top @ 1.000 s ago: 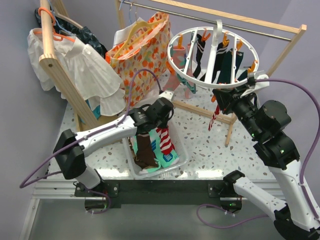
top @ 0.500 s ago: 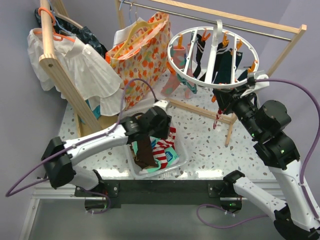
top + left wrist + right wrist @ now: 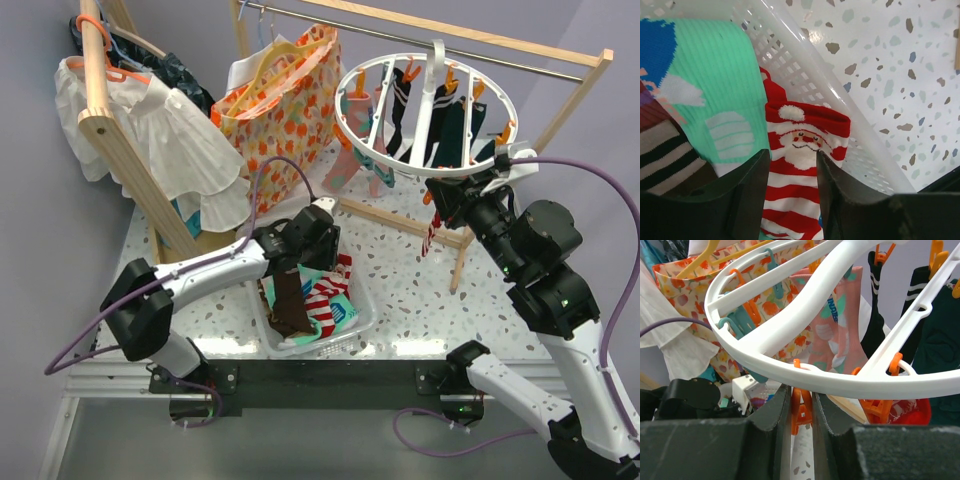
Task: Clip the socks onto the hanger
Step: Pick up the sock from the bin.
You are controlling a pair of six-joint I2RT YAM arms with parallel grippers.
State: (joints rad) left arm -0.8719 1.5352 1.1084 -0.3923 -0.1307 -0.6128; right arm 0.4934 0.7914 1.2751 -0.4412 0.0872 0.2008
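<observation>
My left gripper point(image 3: 318, 262) reaches down into the white basket point(image 3: 365, 312). It is open point(image 3: 792, 157), and its fingers straddle a red-and-white striped Santa sock point(image 3: 795, 200) without pinching it. A mint-green sock point(image 3: 715, 90) and a brown striped sock point(image 3: 288, 300) lie beside it. My right gripper point(image 3: 437, 195) is under the near rim of the round white hanger point(image 3: 425, 172). It is shut point(image 3: 801, 390) on an orange clip point(image 3: 801, 412) hanging from the ring point(image 3: 790, 345). Dark striped socks point(image 3: 400, 105) and a pink sock point(image 3: 345, 165) hang from the ring. A red striped sock point(image 3: 430, 232) dangles near my right gripper.
A floral orange bag point(image 3: 285, 100) hangs behind the basket. A white shirt point(image 3: 160, 140) on an orange clothes hanger sits at the back left. The metal rod below the wooden rail point(image 3: 450, 40) carries the ring, and the rail's leg point(image 3: 462, 255) stands beside my right arm.
My left gripper was shut on the red-striped sock and lifting it. It has opened, and the sock lies in the basket between the fingers. The right gripper has not moved.
</observation>
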